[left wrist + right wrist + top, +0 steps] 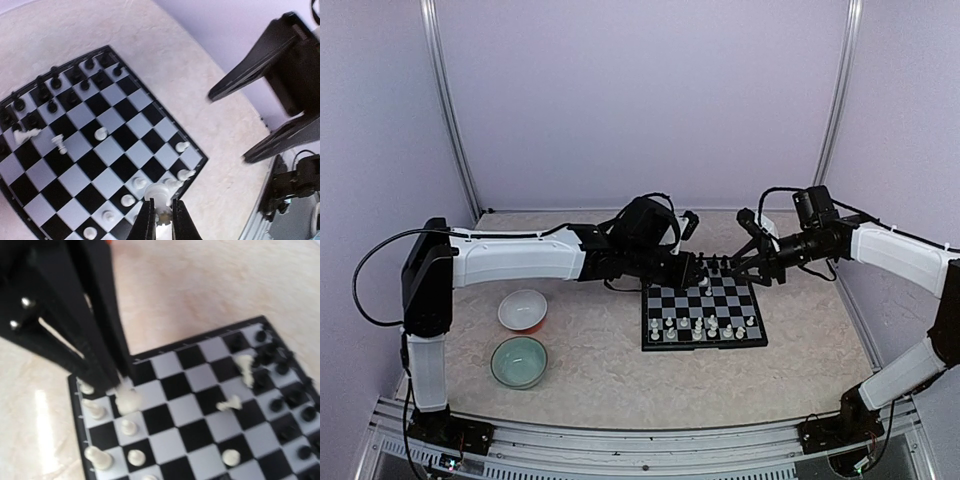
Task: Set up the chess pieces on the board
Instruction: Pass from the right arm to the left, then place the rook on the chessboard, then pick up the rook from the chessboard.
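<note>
The board [740, 300] lies beneath my two grippers. Black chess pieces [55, 82] fill its far rows and white chess pieces [140, 182] stand along the near ones. Two white pieces [27, 135] sit out of line near the black rows, one on its side. My left gripper [161, 220] is shut on a white piece [161, 192], held well above the board. The same piece [127, 400] shows under the left gripper's fingers [100, 340] in the right wrist view. My right gripper [235, 125] hangs beside the left one, open and holding nothing.
A white bowl [522, 310] and a pale green bowl [518, 361] stand on the table left of the board. Pale walls and metal posts close in the table at the back and sides. The arms reach in over the board from the left and right.
</note>
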